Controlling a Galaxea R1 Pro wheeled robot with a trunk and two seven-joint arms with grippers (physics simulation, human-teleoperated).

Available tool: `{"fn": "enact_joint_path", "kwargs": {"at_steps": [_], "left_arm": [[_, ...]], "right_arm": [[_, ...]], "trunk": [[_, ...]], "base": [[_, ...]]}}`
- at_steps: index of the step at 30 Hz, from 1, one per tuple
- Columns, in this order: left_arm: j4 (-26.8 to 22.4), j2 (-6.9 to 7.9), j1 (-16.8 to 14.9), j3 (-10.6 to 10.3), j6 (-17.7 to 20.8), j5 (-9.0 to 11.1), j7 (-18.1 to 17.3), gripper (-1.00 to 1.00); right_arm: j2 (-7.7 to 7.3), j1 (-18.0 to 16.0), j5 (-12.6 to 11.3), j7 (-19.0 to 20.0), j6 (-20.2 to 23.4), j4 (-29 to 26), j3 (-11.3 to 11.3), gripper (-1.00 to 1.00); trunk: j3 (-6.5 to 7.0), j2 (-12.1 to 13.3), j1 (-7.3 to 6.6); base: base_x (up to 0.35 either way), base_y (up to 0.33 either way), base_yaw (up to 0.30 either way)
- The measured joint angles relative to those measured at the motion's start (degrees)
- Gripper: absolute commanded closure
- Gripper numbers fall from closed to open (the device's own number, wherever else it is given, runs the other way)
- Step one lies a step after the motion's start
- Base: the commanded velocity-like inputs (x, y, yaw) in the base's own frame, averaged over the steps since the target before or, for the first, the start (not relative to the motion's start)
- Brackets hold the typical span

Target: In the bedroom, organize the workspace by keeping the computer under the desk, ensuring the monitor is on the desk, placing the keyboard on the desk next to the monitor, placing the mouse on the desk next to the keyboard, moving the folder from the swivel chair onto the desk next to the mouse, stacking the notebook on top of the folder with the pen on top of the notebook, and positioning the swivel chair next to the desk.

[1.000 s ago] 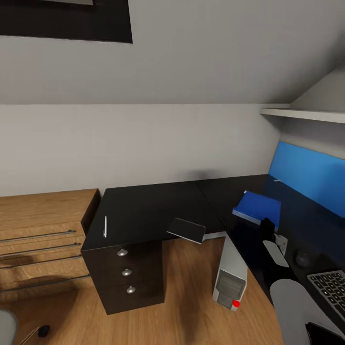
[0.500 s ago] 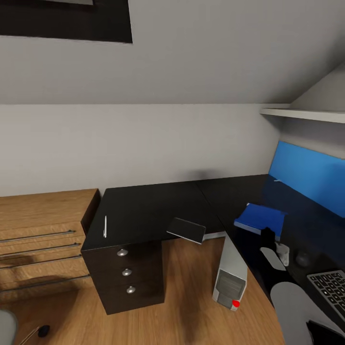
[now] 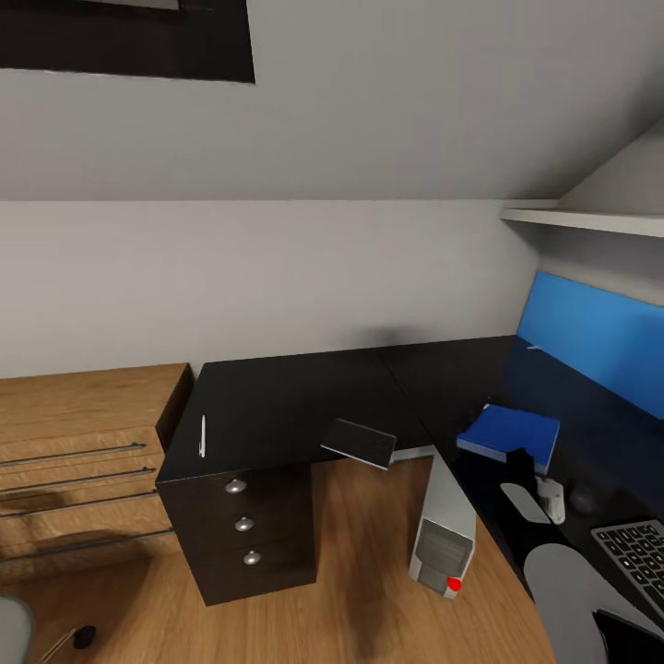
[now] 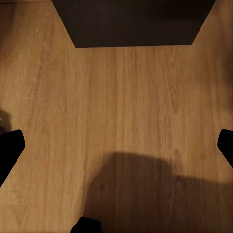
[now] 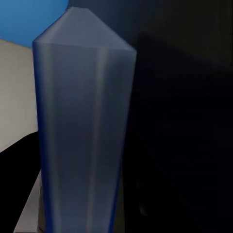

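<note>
at left centre of the head view a white pen (image 3: 203, 435) lies on the black desk (image 3: 277, 406), and a dark flat notebook (image 3: 359, 443) overhangs the desk's front edge. the grey computer tower (image 3: 444, 527) stands on the floor below. at right, the blue folder (image 3: 512, 432) is a flat slab, held at its near edge by the right gripper (image 3: 522, 461), clamped on it. the keyboard (image 3: 636, 551) is cut off at lower right; the mouse (image 3: 583, 498) is dim. the left gripper's (image 4: 116, 145) fingers are spread wide over bare floor.

Attic bedroom workspace — sloped ceiling (image 3: 387, 101), black desk (image 3: 286, 406), wooden dresser (image 3: 83, 443)
</note>
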Motion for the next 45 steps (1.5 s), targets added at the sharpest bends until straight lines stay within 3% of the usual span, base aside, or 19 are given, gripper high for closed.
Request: {"fn": "enact_joint_path", "kwargs": {"at_steps": [9, 45], "left_arm": [[0.01, -0.28, -0.01, -0.01, -0.03, 0.0, -0.01, -1.0], [0.0, -0.32, -0.01, -0.08, -0.03, 0.0, 0.0, -1.0]], "right_arm": [[-1.84, -0.8, 0.79, 0.74, 0.04, 2.18, 0.2, 1.0], [-1.94, -0.79, 0.64, -0.15, 0.13, 1.55, -0.07, 1.0]], "trunk": [[0.01, -0.01, -0.02], [0.0, 0.0, 0.0]], "base": [[0.112, -0.105, 0.0], [0.024, -0.009, 0.0]]}}
